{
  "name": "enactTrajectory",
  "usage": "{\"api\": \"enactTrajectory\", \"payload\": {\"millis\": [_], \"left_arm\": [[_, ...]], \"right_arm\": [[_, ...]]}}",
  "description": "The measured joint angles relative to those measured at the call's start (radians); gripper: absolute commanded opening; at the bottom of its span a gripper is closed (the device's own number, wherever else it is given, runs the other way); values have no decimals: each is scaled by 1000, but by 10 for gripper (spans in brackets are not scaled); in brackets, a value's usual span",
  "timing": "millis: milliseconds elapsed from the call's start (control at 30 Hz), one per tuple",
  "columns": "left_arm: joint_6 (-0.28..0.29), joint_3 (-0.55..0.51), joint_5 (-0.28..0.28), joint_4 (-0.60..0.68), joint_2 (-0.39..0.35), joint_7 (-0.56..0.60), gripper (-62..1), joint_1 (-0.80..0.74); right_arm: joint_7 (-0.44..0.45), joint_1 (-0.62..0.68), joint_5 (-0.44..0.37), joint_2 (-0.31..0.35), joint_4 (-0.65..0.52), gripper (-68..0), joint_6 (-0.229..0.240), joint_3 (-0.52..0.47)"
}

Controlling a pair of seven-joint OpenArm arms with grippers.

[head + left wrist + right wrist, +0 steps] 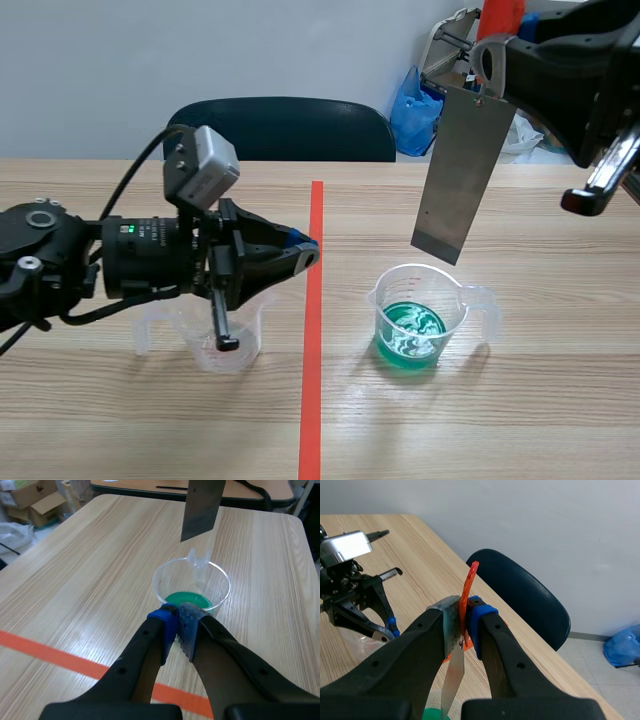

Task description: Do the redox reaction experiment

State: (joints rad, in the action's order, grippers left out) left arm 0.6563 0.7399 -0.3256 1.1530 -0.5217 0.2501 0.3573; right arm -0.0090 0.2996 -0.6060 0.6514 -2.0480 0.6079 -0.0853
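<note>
Scene view, unlike left wrist view, shows beaker [215,347] under left tool [306,254].

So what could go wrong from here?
The metal strip hangs tilted above the beaker, pinched only at its top by the right end effector: lowered, it may catch the rim, or slip and splash the green liquid. The shut left end effector sits over the left beaker and could knock it.

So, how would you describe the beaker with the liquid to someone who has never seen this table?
Find the orange-red tape line down the middle of the wooden table. To its right, just below the hanging grey metal plate, stands a clear beaker. Unlike the beaker across the line, it holds green liquid.
</note>
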Motion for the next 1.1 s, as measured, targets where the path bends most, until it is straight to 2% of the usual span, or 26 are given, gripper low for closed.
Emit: {"api": "enactTrajectory", "payload": {"millis": [167, 433, 800, 1100], "left_arm": [[0, 26, 3, -37, 60, -56, -584, 29], [0, 43, 2, -83, 132, -56, -583, 98], [3, 59, 2, -96, 137, -82, -582, 121], [19, 59, -40, -96, 137, -94, -582, 122]], "right_arm": [[0, 0, 0, 0, 0, -669, 0, 0], [0, 0, 0, 0, 0, -669, 0, 0], [0, 0, 0, 0, 0, -669, 0, 0], [0, 0, 0, 0, 0, -669, 0, 0]]}}
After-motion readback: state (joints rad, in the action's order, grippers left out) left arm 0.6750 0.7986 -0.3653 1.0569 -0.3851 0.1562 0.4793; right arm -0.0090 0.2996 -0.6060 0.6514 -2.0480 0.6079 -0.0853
